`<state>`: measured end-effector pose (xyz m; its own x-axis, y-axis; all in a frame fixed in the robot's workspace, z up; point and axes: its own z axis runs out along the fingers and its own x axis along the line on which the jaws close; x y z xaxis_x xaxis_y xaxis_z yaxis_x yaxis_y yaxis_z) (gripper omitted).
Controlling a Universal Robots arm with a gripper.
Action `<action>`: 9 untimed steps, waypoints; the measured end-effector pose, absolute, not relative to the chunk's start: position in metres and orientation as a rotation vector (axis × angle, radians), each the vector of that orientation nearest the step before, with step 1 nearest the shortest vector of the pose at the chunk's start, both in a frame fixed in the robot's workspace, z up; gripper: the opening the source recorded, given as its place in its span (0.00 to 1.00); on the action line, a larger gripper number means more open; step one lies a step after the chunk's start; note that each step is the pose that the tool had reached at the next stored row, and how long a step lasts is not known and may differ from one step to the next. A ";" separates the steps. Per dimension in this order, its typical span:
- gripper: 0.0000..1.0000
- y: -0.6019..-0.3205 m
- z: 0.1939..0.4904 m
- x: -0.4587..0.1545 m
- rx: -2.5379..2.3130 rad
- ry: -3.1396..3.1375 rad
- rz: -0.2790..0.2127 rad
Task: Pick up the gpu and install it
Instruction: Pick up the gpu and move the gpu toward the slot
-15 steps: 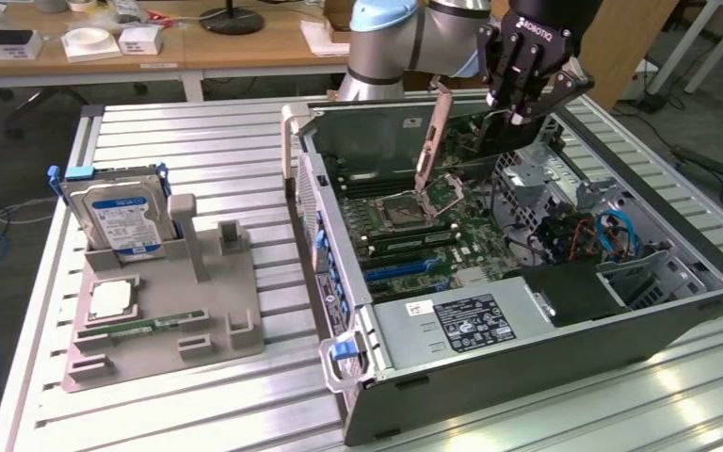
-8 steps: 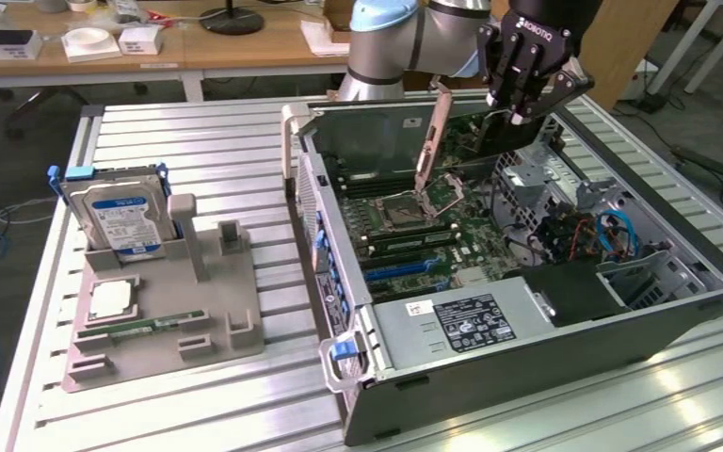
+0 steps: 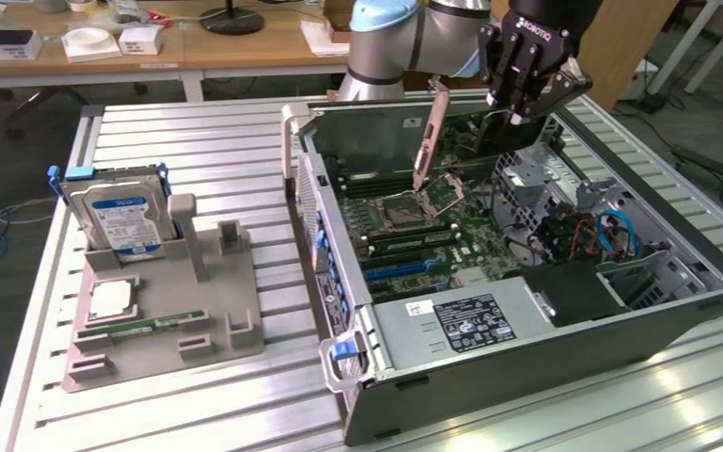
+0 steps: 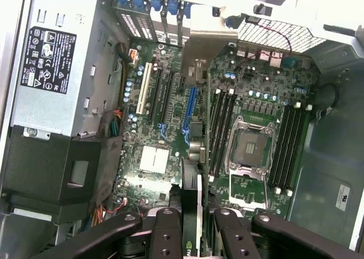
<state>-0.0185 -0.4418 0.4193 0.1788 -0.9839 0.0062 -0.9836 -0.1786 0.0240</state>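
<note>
The gpu [image 3: 493, 139], a thin dark card with a pale metal bracket strip [image 3: 435, 132] along one end, hangs upright over the open computer case [image 3: 663, 325]. My gripper [image 3: 515, 115] is shut on its upper edge, above the motherboard's far part near the CPU socket [image 3: 420, 201]. In the wrist view the gpu [image 4: 191, 205] shows edge-on between my black fingers [image 4: 166, 230], with my gripper [image 4: 196, 227] closed around it. Beneath it lie the motherboard's expansion slots, among them a blue slot [image 4: 190, 112] and a white slot [image 4: 144, 88].
A grey holder block [image 3: 167, 320] at the exterior view's left carries a silver hard drive with a blue label [image 3: 117, 212], a CPU chip [image 3: 110, 299] and a green memory stick [image 3: 148, 325]. Inside the case sit the power supply [image 3: 462, 322], drive cage [image 3: 550, 174] and cables [image 3: 613, 235].
</note>
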 end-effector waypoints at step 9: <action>0.26 -0.442 0.419 -0.019 2.357 -2.043 -0.017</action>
